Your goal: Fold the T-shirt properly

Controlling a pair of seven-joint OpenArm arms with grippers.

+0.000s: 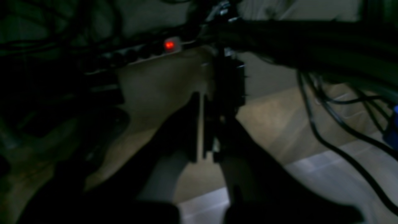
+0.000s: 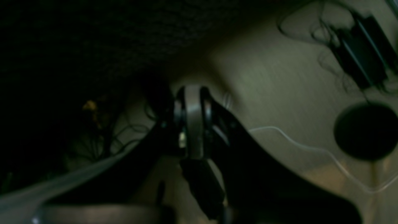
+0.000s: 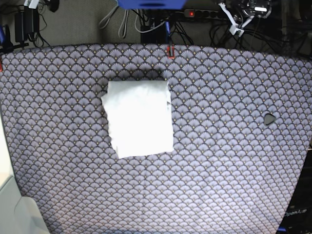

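Observation:
The white T-shirt [image 3: 140, 118] lies folded into a compact rectangle on the purple-grey scallop-patterned cloth [image 3: 229, 156], left of centre in the base view. Part of my left arm shows at the top edge of the base view. The left wrist view is dark; my left gripper [image 1: 201, 124] hangs with its fingers together, only a thin slit between them, and holds nothing. The right wrist view is also dark; my right gripper [image 2: 193, 124] has its fingers pressed together and empty. Both wrist views look at a beige floor, away from the shirt.
A power strip with a red light [image 3: 191, 13] and tangled cables [image 3: 234, 22] lie beyond the far table edge; the strip's light also shows in the left wrist view [image 1: 169, 45]. Black cables [image 1: 326, 124] hang near the left gripper. A small dark mark [image 3: 269, 118] sits on the cloth at right.

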